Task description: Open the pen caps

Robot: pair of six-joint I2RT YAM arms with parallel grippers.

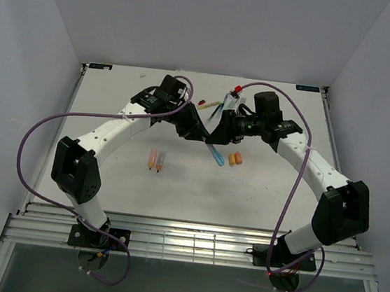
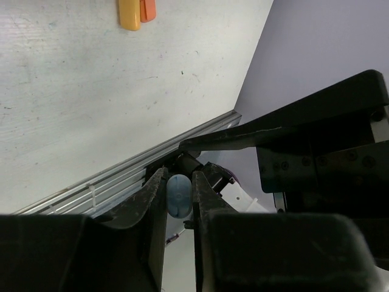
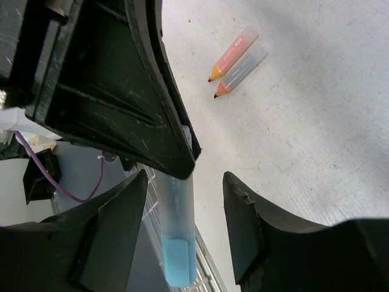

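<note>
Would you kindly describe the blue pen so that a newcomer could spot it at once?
Start at the middle of the white table. Pinched in the left tool, a thick translucent pen with a blue end slants toward the near edge. Its neighbours, two translucent pens lying flat, have orange tips instead.

The left gripper (image 2: 179, 176), clamped on the pen's clear body, blocks the path directly ahead of the right gripper (image 3: 185, 181). The table (image 1: 267, 189) beneath both is passable, except at the orange caps (image 1: 234, 159) and two orange pens (image 3: 237, 64).
</note>
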